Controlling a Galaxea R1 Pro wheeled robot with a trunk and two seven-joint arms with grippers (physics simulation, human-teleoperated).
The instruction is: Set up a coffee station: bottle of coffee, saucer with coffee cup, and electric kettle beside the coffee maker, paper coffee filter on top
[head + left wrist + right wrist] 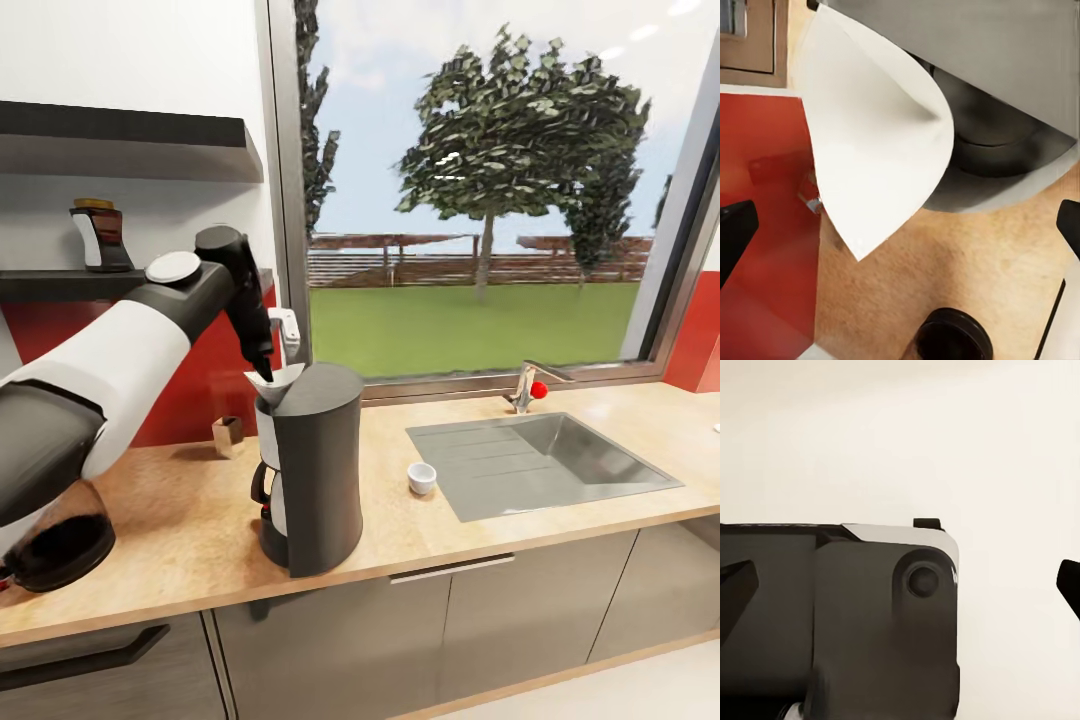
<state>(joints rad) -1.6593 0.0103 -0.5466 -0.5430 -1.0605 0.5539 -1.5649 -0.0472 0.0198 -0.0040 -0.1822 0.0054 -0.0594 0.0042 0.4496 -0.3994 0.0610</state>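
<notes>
Open countertop [180,520] left of the coffee maker [310,470] (cup [422,478] stands right).

We are in a home kitchen, rendered by a simulator. A long wooden countertop [480,500] runs under a wide window [480,190], and grey cabinet fronts with bar handles [330,650] stand below it. In the countertop sits a steel sink [540,465] with a tap [522,385] behind it. On the countertop we see a dark coffee maker [305,470] and a small white cup [422,478]. The wall behind is red, and two dark shelves [130,145] hang on it; the lower one carries a bottle of coffee [98,235]. Through the window we see a lawn, a tree and a fence, so the room belongs to a house with a garden.
</notes>
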